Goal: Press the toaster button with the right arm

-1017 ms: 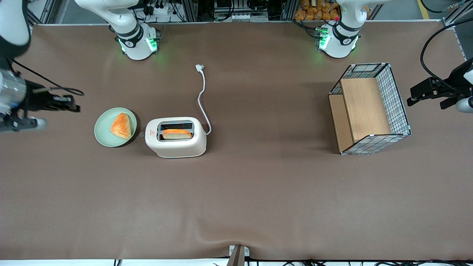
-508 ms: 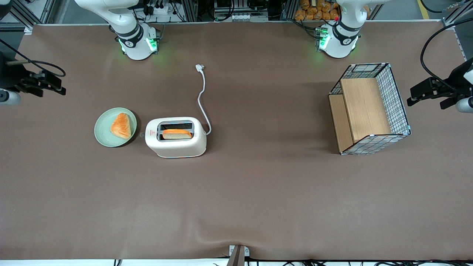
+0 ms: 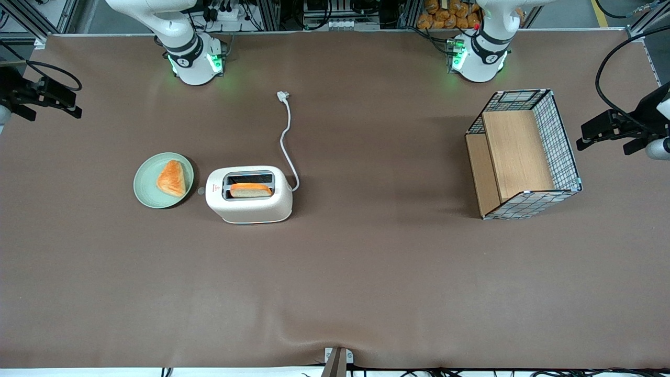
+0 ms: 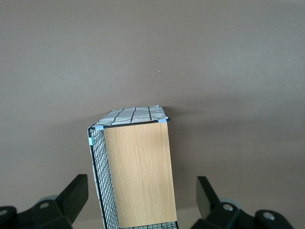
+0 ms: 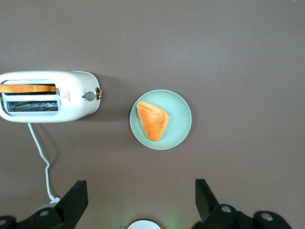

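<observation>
The cream-white toaster stands on the brown table with a bread slice in the slot nearer the front camera. Its small greyish button sticks out of the narrow end that faces the green plate. My right gripper hangs above the table's edge at the working arm's end, well away from the toaster and farther from the front camera than the plate. The right wrist view looks down on the toaster, the button and the plate. There the gripper is open and empty.
A pastry lies on the green plate beside the toaster. The toaster's white cord runs away from the front camera to a plug. A wire basket with wooden boards stands toward the parked arm's end.
My right gripper has moved away from the front camera and out toward the table's edge, farther from the toaster. The toaster, plate and basket have not moved.
</observation>
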